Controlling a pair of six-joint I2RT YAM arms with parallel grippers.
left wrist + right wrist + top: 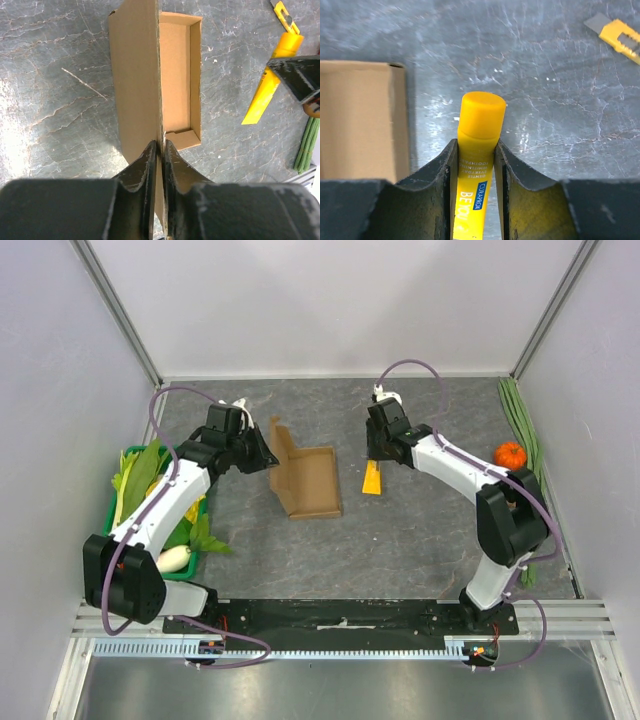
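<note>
An open brown cardboard box (pixel 312 485) lies in the middle of the table, its lid flap (pixel 280 445) standing upright. My left gripper (pixel 262 454) is shut on the edge of that flap (pixel 137 75), pinching it thin between the fingers, with the box tray (pixel 177 75) to the right of it. A yellow toothpaste tube (pixel 372 480) lies right of the box. My right gripper (pixel 380 452) is shut on the tube (pixel 479 135) just behind its cap, and both fingers press its sides. The box (pixel 360 115) shows at the left in the right wrist view.
A yellow utility knife (pixel 620 37) lies beyond the tube. A green basket (pixel 112 502) of leafy vegetables with a white radish (pixel 172 560) stands at the left. An orange fruit (pixel 510 454) and long green stalks (pixel 522 425) lie along the right wall.
</note>
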